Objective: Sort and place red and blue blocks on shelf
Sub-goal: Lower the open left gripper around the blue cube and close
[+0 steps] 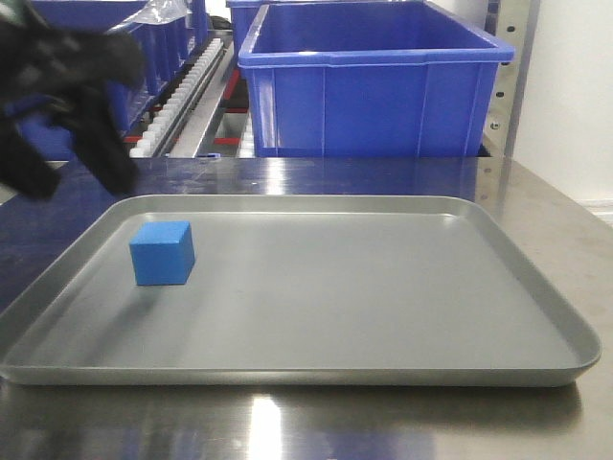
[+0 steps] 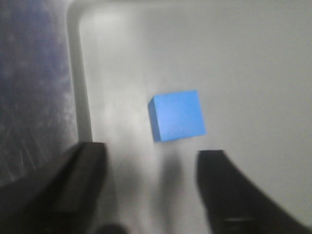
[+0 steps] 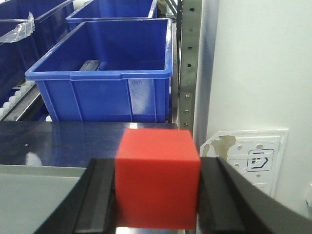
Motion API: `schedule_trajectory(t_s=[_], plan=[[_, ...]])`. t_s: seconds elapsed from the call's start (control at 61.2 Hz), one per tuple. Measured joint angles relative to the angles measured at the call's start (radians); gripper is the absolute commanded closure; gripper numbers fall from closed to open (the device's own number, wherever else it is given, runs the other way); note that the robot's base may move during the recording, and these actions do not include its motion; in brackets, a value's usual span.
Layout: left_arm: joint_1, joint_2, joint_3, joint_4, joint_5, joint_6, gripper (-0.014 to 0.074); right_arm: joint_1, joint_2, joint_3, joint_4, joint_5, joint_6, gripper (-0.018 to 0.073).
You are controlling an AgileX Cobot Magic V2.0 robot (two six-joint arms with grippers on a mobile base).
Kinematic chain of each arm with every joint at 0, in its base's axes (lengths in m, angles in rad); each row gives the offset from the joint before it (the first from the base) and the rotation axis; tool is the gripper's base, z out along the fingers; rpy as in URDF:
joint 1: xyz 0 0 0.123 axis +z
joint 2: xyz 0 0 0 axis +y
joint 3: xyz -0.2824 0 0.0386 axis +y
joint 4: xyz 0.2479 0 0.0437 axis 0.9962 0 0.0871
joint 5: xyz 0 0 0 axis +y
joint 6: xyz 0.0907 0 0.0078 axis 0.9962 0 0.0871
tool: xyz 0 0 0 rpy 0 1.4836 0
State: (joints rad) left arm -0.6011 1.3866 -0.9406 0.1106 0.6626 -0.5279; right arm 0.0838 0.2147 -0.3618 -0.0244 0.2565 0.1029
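The blue block (image 1: 162, 252) rests on the left part of the grey tray (image 1: 383, 316). My left gripper (image 1: 77, 177) hangs blurred above the tray's far left corner, behind the block. In the left wrist view the blue block (image 2: 176, 115) lies just ahead of the left gripper (image 2: 153, 187), which is open with nothing between its dark fingers (image 2: 80, 185). My right gripper (image 3: 157, 170) is shut on the red block (image 3: 157, 180), held above the steel top near the tray's right side. The shelf (image 3: 187, 73) stands behind.
A large blue bin (image 1: 374, 86) sits on the shelf straight behind the tray, with roller tracks (image 1: 182, 96) and more bins to its left. The tray lies on a steel top (image 1: 541, 206). A white wall with a socket plate (image 3: 243, 156) is at the right.
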Motion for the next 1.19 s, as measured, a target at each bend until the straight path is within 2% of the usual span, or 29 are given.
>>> schedule_trajectory(t_s=[0.196, 0.409, 0.605, 1.193], plan=[[-0.023, 0.185, -0.192, 0.034, 0.216, -0.094, -0.0034, 0.0, 0.0, 0.0, 0.0, 0.0, 0.0, 0.0491], [-0.045, 0.316, -0.394, 0.029, 0.353, -0.108, -0.0032, 0.0, 0.0, 0.0, 0.0, 0.0, 0.0, 0.0491], [-0.046, 0.383, -0.476, -0.011, 0.382, -0.11, -0.0031, 0.0, 0.0, 0.0, 0.0, 0.0, 0.0, 0.0491], [-0.046, 0.409, -0.421, -0.027, 0.367, -0.11, -0.0031, 0.0, 0.0, 0.0, 0.0, 0.0, 0.0, 0.0491]])
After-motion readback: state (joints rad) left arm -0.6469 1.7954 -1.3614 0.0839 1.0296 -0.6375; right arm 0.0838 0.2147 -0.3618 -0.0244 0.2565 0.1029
